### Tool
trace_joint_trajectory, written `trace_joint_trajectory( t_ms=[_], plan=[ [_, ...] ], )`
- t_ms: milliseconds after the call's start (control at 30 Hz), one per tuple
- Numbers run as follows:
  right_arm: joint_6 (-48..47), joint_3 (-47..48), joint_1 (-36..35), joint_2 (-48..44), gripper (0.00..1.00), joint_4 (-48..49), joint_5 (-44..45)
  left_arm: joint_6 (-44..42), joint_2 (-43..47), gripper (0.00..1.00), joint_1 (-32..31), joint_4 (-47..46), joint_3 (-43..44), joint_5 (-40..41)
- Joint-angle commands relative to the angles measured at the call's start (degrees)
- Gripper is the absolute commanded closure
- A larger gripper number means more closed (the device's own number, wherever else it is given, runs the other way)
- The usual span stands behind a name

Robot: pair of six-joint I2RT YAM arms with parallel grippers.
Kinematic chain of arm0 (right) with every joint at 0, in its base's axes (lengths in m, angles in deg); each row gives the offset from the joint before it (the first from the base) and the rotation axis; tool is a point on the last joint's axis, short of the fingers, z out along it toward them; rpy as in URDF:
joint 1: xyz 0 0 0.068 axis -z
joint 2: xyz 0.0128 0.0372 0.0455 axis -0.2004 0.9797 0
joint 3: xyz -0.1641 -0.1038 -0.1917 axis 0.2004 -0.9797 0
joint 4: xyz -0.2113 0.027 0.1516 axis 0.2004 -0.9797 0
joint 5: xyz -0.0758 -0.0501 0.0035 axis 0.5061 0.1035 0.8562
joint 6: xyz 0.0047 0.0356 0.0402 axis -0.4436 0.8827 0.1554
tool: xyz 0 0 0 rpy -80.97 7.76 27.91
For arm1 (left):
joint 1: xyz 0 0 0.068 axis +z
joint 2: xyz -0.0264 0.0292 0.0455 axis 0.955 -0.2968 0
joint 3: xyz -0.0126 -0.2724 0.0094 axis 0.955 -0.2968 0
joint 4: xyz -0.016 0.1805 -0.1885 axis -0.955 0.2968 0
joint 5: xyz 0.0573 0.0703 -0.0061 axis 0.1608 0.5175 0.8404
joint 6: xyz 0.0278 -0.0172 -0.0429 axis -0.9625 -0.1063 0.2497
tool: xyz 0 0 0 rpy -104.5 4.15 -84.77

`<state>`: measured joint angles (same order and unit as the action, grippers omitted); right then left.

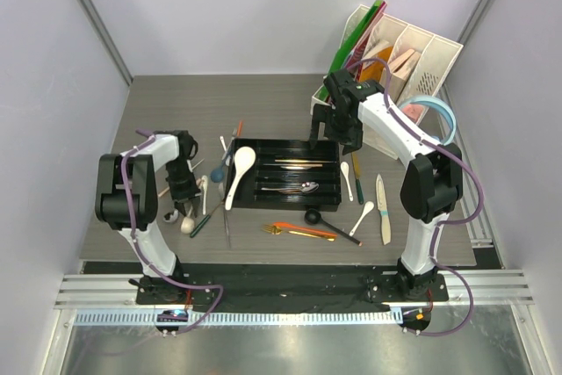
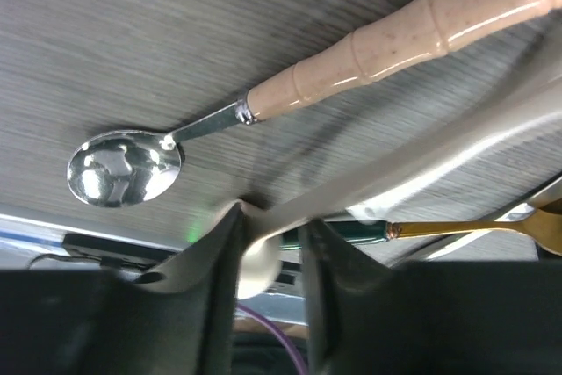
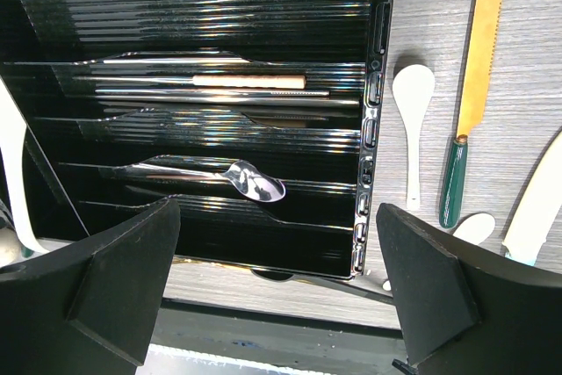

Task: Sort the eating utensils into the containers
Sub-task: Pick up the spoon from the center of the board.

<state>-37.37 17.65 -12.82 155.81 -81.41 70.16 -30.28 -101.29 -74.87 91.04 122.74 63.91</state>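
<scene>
Left wrist view tells me most. The left gripper [image 2: 268, 230] is low over the table [image 2: 132, 32], its jaws narrowed about a pale utensil [image 2: 413, 173] that runs off toward 2 o'clock. The picture is blurred there, so I cannot tell whether the jaws already pinch it or only flank it. A pink-handled spoon [image 2: 351, 54] lies just beyond at 12 o'clock, and a gold piece with a green handle [image 2: 457, 227] lies at 3 o'clock.

From above, that gripper [image 1: 182, 191] works the small heap at 9 o'clock of the black tray [image 1: 285, 140]. The right gripper [image 1: 318, 138] hangs over the tray's 1 o'clock corner. Its own camera shows the jaws spread wide with nothing between them.

The tray [image 3: 373, 85] already holds steel pieces, a wooden stick [image 3: 250, 82] and a steel spoon [image 3: 255, 183], each in a long slot. A white soup spoon [image 1: 239, 173] lies across its 9 o'clock rim. More utensils are loose between 3 and 6 o'clock of it: a cream knife [image 1: 383, 208], a black spoon [image 1: 320, 221] and a gold fork.

I judge this to be a pick in the middle of the sort. Next I need a firm pinch on the pale utensil and a straight lift clear of its neighbours. Then comes a carry toward 3 o'clock and a drop into the slot holding its own kind. The neighbours lie close, so dragging one along is the risk.
</scene>
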Motion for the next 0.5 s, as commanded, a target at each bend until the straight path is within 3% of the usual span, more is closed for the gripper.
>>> trace_joint_trajectory(
  t_ms=[0,100,133,167,467],
  plan=[
    [0.0,1.7,0.0,-0.7,0.00,-0.9,-1.0,-1.0,-0.4,0.79,0.0,-0.4,-0.2,-1.0],
    [-0.3,1.8,0.0,-0.4,0.00,-1.0,-1.3,-1.0,0.1,0.81,0.0,-0.1,-0.2,-1.0],
    [-0.4,2.0,0.0,-0.4,0.00,-1.0,-1.4,-1.0,0.1,0.96,0.0,0.0,-0.1,-1.0],
    [-0.5,2.1,0.0,-0.2,0.00,-1.0,-1.5,-0.7,0.3,1.00,0.0,0.3,0.0,-1.1],
    [-0.9,3.0,0.1,1.2,0.00,-1.5,-2.5,0.4,3.0,1.00,0.0,1.6,0.7,-3.0]
  ],
)
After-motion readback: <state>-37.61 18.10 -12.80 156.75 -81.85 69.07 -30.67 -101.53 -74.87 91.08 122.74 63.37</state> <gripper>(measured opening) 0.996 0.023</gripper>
